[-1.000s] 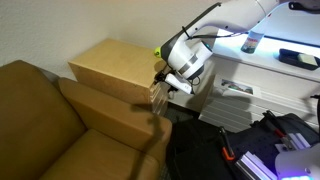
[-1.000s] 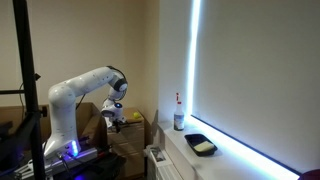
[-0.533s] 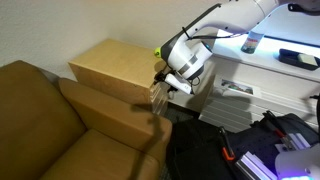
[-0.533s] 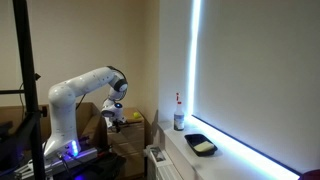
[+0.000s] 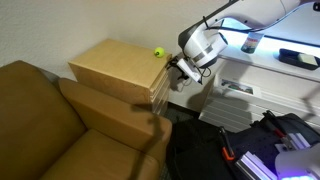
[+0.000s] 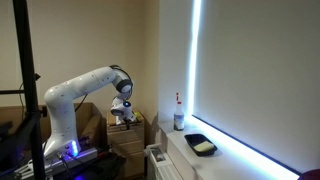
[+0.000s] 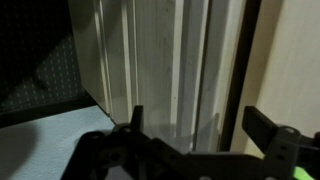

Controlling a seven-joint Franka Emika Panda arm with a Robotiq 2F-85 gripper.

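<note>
Wooden cabinet, light brown with ridged side, stands beside the tool, fingers apart.

text: none legible | labels: none legible | numbers, signs: none legible

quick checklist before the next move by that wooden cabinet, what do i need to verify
1. Jaws open: ok. The gripper stands wide, with its fingers well apart in the wrist view.
2. Gripper empty: ok. Nothing sits between the fingers.
3. Aim on the wooden cabinet: cannot tell. The wrist view shows only its grooved face close ahead, and no handle is visible.
4. Contact with the cabinet: cannot tell. The fingertips are very near its front corner.
5. Green ball: ok. It rests on the cabinet top near that corner, untouched.
6. Sofa clearance: ok. It lies on the far side of the cabinet.
</note>
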